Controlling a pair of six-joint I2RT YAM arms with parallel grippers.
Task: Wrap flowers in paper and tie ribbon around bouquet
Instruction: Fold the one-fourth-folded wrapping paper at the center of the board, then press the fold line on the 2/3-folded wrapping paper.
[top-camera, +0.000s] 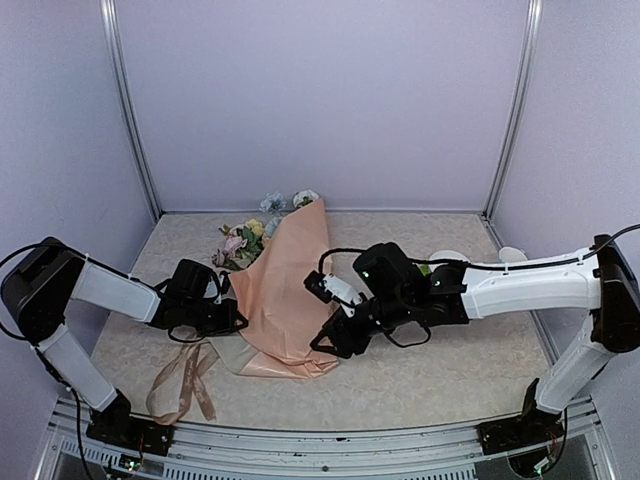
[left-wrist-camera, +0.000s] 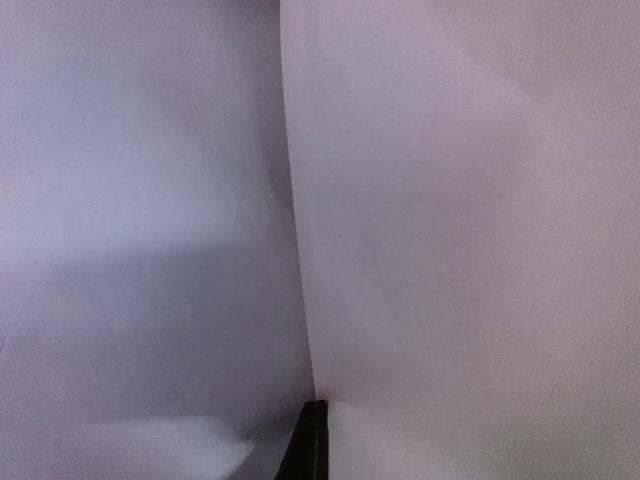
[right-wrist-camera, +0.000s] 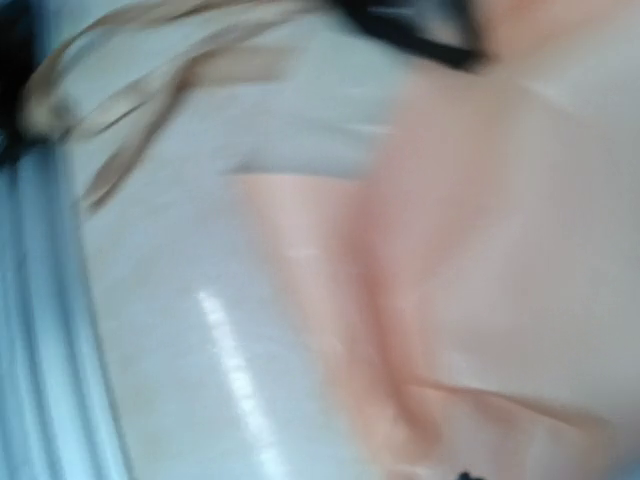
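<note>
Wrapping: the paper (top-camera: 285, 300) lies on the table (top-camera: 440, 375), folded over the stems into a loose, rough cone. Its wide end points to the back wall and its narrow end to the arms.
Blooms: the flowers (top-camera: 245, 238) show at the wide rim, with pink, yellow, pale blue and white heads spilling out toward the back left. The stems are hidden under the sheet.
Tie: the ribbon (top-camera: 185, 380) lies in slack loops on the table at the front left, just beside the narrow end and around nothing.
Left arm: the left gripper (top-camera: 232, 318) sits at the cone's left edge with its jaws together. Its wrist view is filled with paper running down to a dark fingertip (left-wrist-camera: 310, 445), so it probably pinches the sheet's edge.
Right arm: the right gripper (top-camera: 325, 343) is at the cone's lower right edge. Its wrist view is smeared, but the jaws are apart, and nothing is seen in them.
Done: the flowers are laid in and the paper is folded across them.
Left to do: by my judgement, firm up the wrap, then pick up the ribbon and tie it round the narrow part. That puts the task roughly at its middle.
</note>
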